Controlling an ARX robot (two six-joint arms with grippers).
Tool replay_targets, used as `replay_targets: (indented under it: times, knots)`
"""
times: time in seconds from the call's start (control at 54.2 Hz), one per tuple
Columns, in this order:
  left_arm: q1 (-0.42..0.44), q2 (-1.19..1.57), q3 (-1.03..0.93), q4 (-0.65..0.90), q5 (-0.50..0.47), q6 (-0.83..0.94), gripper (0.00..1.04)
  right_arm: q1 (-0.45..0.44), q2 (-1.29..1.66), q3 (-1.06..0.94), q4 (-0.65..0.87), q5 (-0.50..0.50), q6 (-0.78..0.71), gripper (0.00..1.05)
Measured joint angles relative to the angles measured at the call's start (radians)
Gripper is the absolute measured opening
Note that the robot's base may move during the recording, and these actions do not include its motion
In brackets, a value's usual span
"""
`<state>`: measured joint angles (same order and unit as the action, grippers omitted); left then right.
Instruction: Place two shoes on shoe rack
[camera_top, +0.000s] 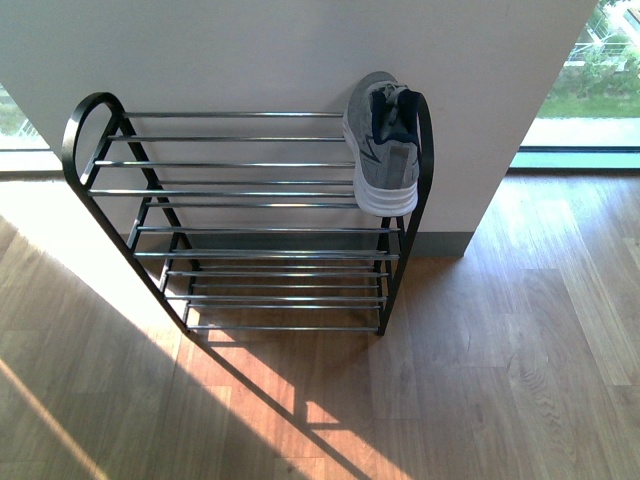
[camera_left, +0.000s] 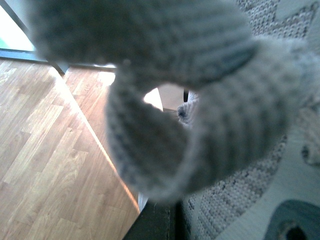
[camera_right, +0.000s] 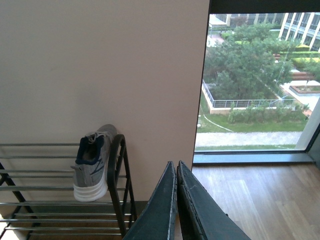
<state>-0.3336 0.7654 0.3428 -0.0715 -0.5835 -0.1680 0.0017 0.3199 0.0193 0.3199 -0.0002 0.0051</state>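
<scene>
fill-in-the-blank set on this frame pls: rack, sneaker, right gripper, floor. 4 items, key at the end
1. Exactly ___ grey sneaker sits on the shoe rack.
2. In the front view, it is at the rack's ___ end.
3. The right gripper is ___, with nothing between its fingers.
4. The rack stands on a ___ floor.

Missing words: one; right; shut; wooden
</scene>
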Motion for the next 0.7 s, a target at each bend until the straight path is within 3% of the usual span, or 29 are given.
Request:
replay_targets:
  times: [0.516,0.609,0.701]
  knots:
    - [0.000,0.000,0.000,0.000,0.000,0.000,0.03,0.000,-0.142,0.000,-0.141,0.000,0.000,0.01]
    - [0.000,0.000,0.000,0.000,0.000,0.000,0.03,0.000,-0.267,0.000,-0.299,0.002,0.000,0.01]
    - [0.000,0.000,0.000,0.000,0.000,0.000,0.03,0.000,-0.311,0.000,-0.316,0.000,0.000,0.01]
